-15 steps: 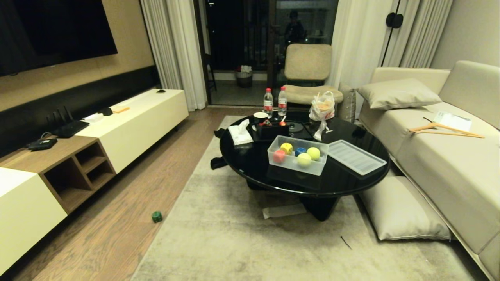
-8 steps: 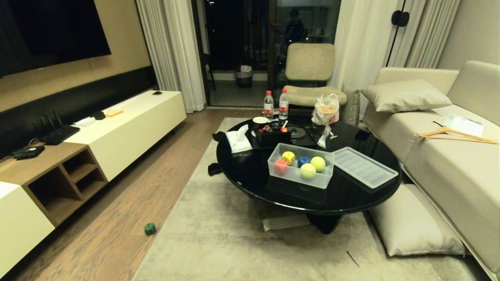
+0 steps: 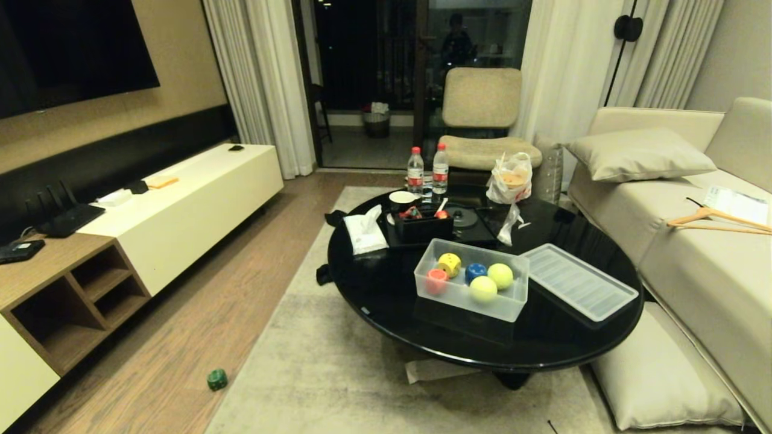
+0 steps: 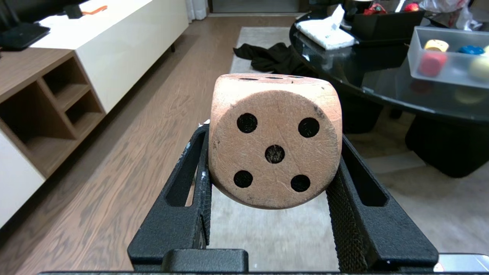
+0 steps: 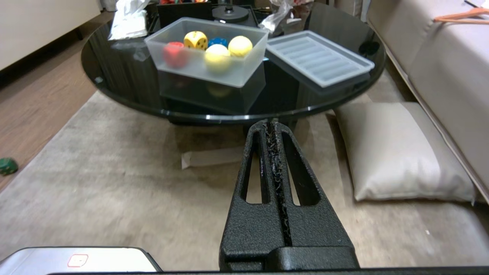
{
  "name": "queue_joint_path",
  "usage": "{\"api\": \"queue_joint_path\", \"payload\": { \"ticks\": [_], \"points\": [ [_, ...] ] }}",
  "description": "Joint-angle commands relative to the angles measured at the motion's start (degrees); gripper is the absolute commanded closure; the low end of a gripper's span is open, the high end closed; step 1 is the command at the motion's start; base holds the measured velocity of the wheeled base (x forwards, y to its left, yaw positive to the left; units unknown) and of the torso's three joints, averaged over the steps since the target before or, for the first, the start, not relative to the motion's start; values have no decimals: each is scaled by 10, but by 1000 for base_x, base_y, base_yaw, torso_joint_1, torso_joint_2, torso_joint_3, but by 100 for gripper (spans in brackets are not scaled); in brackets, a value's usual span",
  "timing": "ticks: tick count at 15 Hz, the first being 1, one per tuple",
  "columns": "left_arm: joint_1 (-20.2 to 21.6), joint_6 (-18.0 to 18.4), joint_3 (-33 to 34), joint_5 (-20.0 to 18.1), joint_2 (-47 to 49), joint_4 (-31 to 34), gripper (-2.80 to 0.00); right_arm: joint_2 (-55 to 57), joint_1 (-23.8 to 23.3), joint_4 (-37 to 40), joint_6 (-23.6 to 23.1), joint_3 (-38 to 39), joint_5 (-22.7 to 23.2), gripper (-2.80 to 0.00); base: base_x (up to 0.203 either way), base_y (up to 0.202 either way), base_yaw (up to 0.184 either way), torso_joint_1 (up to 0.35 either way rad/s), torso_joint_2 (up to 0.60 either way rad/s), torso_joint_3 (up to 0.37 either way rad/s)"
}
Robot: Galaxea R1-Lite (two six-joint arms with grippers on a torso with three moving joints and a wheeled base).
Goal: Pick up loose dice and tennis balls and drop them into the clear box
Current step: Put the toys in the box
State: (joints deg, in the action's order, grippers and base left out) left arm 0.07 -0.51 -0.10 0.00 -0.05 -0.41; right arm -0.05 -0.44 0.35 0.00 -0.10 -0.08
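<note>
My left gripper (image 4: 273, 133) is shut on a tan die (image 4: 275, 141) with black pips, its five face toward the wrist camera. My right gripper (image 5: 269, 126) is shut and empty, low over the rug. The clear box (image 3: 470, 301) stands open on the black round table (image 3: 386, 301). It holds a yellow die (image 3: 449, 264), a red die (image 3: 436, 280), a blue die (image 3: 475, 271) and two tennis balls (image 3: 500, 275) (image 3: 483, 288). Its ribbed lid (image 3: 579, 288) lies beside it. A green die (image 3: 217, 379) lies on the wood floor by the rug's edge. Neither gripper shows in the head view.
Behind the clear box the table carries a black box (image 3: 422, 226), tissues (image 3: 365, 235), two bottles (image 3: 415, 170) and a plastic bag (image 3: 511, 178). A sofa (image 3: 705, 265) and floor cushion (image 3: 657, 374) lie right; a low TV cabinet (image 3: 175, 205) runs along the left.
The whole head view has shifted: the table and box now appear nearer and lower in the picture, the green die too. Nothing on the table moved.
</note>
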Motion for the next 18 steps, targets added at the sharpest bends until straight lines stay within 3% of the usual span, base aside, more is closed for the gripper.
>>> {"api": "queue_joint_path", "payload": {
  "ticks": [1,15,18],
  "points": [
    [0,0,0,0,0,0,0,0,0,0,0,0,0,0,152,0,29,5,-2,9],
    [0,0,0,0,0,0,0,0,0,0,0,0,0,0,177,0,7,1,4,2],
    [0,0,0,0,0,0,0,0,0,0,0,0,0,0,45,0,-3,1,0,2]
  ]
}}
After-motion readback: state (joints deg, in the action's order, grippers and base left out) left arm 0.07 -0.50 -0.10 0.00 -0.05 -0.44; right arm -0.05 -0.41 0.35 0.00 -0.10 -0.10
